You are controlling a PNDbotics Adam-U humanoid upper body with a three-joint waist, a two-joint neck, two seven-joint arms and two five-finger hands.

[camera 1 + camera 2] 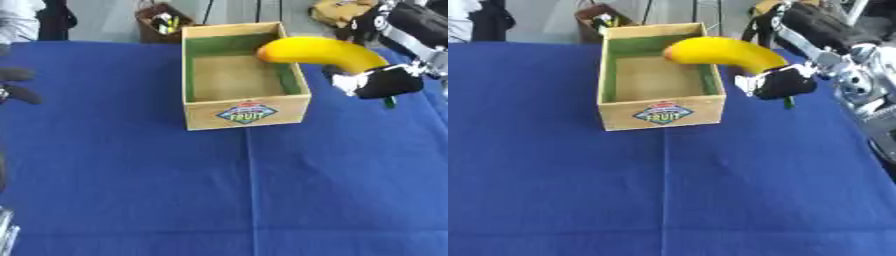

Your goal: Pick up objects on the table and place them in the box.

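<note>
1. The table [122, 190], under a blue cloth, lies bare in front of the box, leaving plenty of room.
2. The wooden box [245, 112] stands open-topped, its floor bare.
3. The banana [322, 53] hangs over the box's right wall, tip inward, likely ready for dropping.
4. The right hand [389, 82] has its fingers clamped on the banana's stem end.
5. The left hand [16, 84] shows at the left edge; I cannot tell its fingers.

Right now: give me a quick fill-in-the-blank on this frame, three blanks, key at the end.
1. The right hand holds a yellow ____.
2. The banana's free end hangs over the ____ of the wooden box.
3. The cloth covering the table is ____.

Missing words: banana; right wall; blue
</note>
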